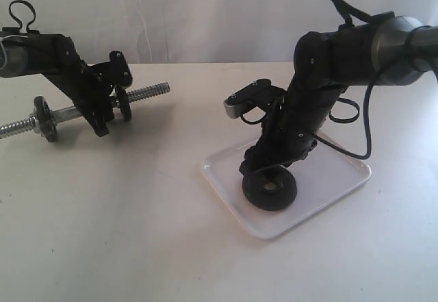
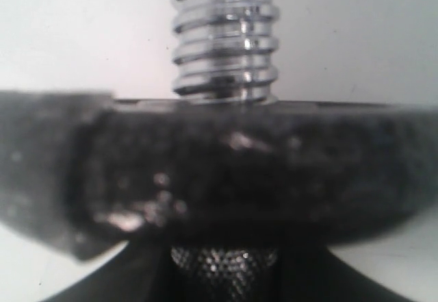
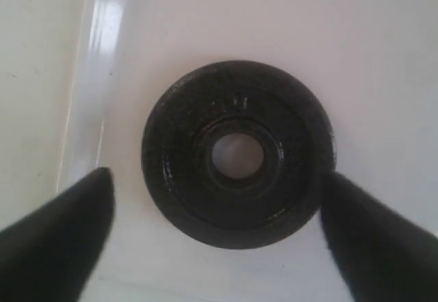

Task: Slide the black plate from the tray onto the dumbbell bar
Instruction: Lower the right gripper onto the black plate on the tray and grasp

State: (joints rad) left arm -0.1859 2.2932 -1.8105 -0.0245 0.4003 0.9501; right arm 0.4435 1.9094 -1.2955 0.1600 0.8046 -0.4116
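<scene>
Well, my right gripper [image 1: 270,170] hung low over the tray [image 1: 335,172] with its fingers spread wide. The black plate [image 1: 256,192] lay flat on the tray directly beneath it, framed between the two fingertips. One fingertip [image 3: 356,233] sat right at the plate's rim, though I could not tell whether it touched. The other [image 3: 61,240] stood apart from the rim, with bare tray between.

My left gripper [image 1: 99,114] was clamped on the middle of the dumbbell bar [image 1: 68,115], well apart from the tray. Just beyond its fingers a black disc [image 1: 124,103] sat on the bar, and past that disc the bare threaded end [image 1: 147,93] stuck out toward my right gripper. A second disc [image 1: 44,117] sat on the bar on the gripper's other side, a little away from the fingers, above the white table [image 1: 137,233].
</scene>
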